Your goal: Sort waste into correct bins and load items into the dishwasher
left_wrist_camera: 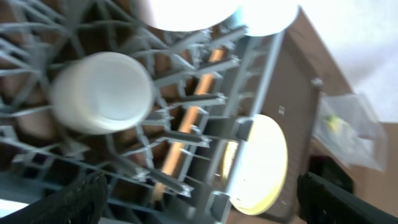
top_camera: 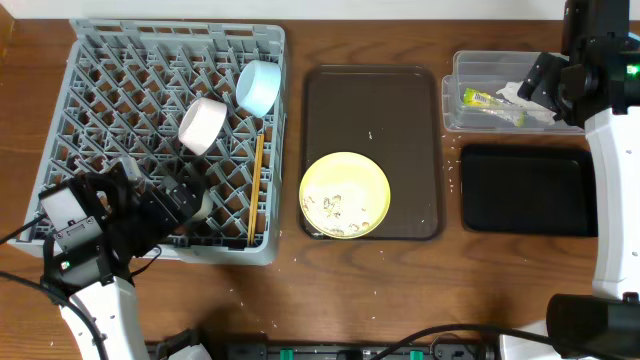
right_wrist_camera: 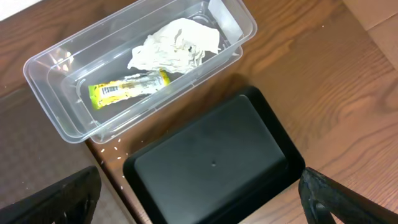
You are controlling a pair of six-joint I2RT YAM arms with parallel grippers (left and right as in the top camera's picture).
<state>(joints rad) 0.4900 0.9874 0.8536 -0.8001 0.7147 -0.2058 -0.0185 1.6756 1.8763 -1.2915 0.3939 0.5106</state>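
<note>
A large square grey plastic dish rack (top_camera: 120, 90) fills the left of the wooden worktop (top_camera: 400, 290). The left pincer (left_wrist_camera: 199, 186) hovers over the rack's near corner, released, its 2 fingers spread wide with nothing between them. Just beyond it a cream cup (left_wrist_camera: 99, 92) sits among the pegs. Farther back a pinkish-white bowl (top_camera: 203, 125) and a light blue bowl (top_camera: 258, 86) lean tilted in the grid, and thin wooden chopsticks (top_camera: 258, 170) lie along the rack's right side.

In the middle lies a brown rectangular serving tray (top_camera: 370, 110). A pale yellow round plate (top_camera: 345, 195) rests on its near end, carrying pale beige food crumbs (top_camera: 335, 208).

On the right, a clear rectangular plastic tub (right_wrist_camera: 43, 68) holds a crumpled white paper napkin (right_wrist_camera: 177, 43) and a small yellow-green wrapper (right_wrist_camera: 127, 89). A shallow black rectangular tray (right_wrist_camera: 211, 162) lies just beside the tub. The right pincer (right_wrist_camera: 199, 199) hangs above them, released and gripping nothing.
</note>
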